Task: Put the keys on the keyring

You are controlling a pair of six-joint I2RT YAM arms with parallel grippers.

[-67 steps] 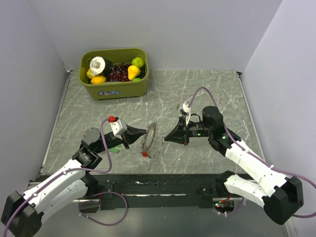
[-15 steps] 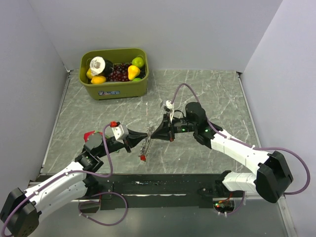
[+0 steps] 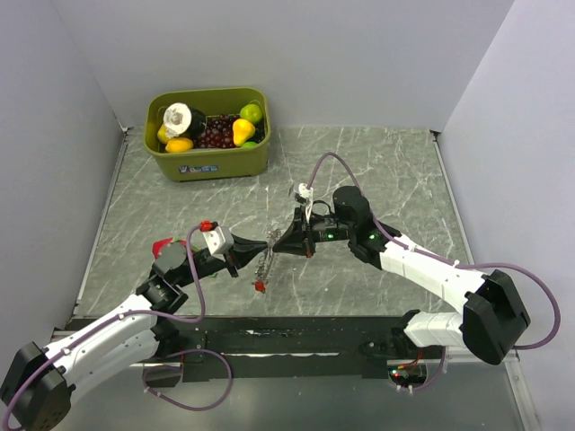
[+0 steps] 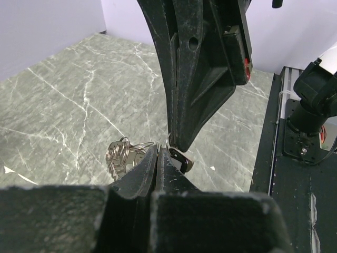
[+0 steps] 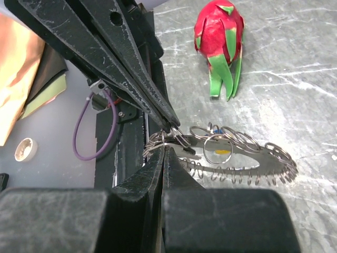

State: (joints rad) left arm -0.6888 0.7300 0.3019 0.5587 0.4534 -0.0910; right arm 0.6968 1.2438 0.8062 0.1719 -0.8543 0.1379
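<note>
The keyring (image 3: 266, 263) hangs above mid-table with a red key (image 3: 260, 286) at its near end. Its far end is pinched in the closed left gripper (image 3: 262, 244). The right gripper (image 3: 275, 241), jaws also closed, meets it tip to tip there.

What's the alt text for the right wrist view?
Both shut, the right gripper and left gripper meet tip to tip at one end of a wire keyring above the marble table; a dragon fruit lies behind.
</note>
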